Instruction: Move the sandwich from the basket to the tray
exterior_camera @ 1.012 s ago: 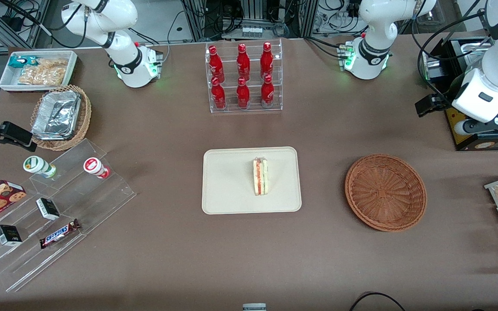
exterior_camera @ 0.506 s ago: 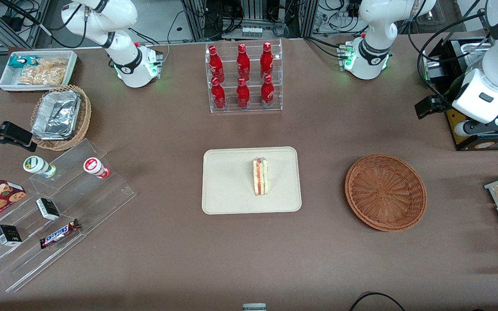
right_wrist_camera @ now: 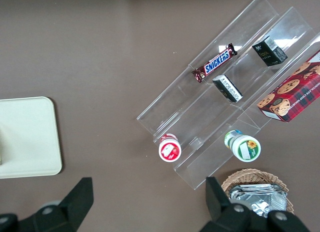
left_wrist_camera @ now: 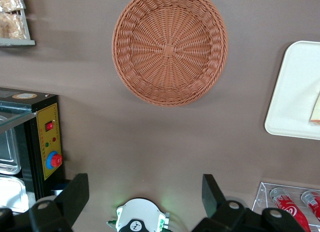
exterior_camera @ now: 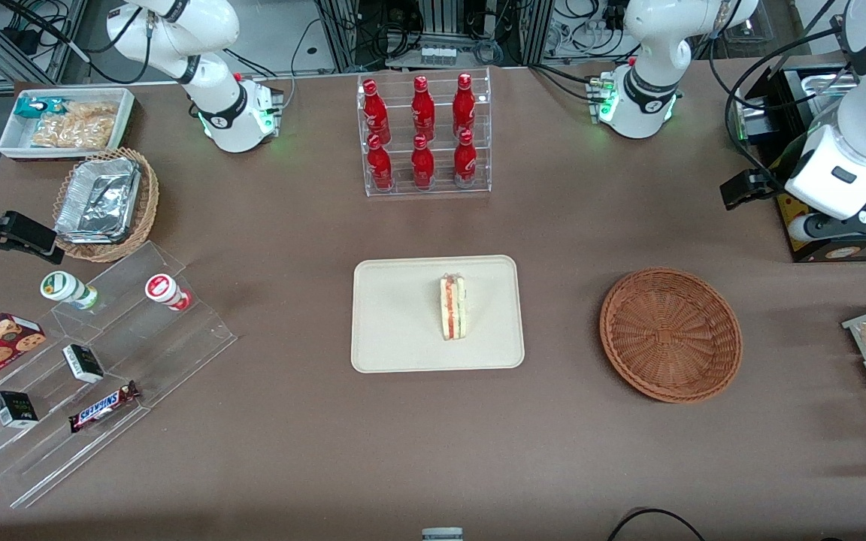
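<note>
Since a second ago, only the left arm is shifting: its wrist housing is edging slightly nearer the front camera and toward the middle of the table, while everything on the table is staying where it was. The gripper (left_wrist_camera: 145, 192) is hanging high above bare table, farther from the front camera than the basket (exterior_camera: 670, 334), with its two fingers (left_wrist_camera: 75, 194) standing wide apart and gripping nothing.

The sandwich (exterior_camera: 453, 306) is lying on the tray (exterior_camera: 395, 315), in the half nearer the basket, well apart from the gripper. Its long axis is running toward and away from the front camera, roughly parallel to the tray's short sides. Its cut edge is facing up, showing the red and green filling stripes running lengthwise, and the wedge is looking narrower at the end farther from the camera. From the left wrist camera only one corner of the sandwich (left_wrist_camera: 315, 111) is peeking in on the tray (left_wrist_camera: 292, 97).

The basket (left_wrist_camera: 170, 47) is sitting empty beside the tray, toward the working arm's end, with brown table showing between them.
</note>
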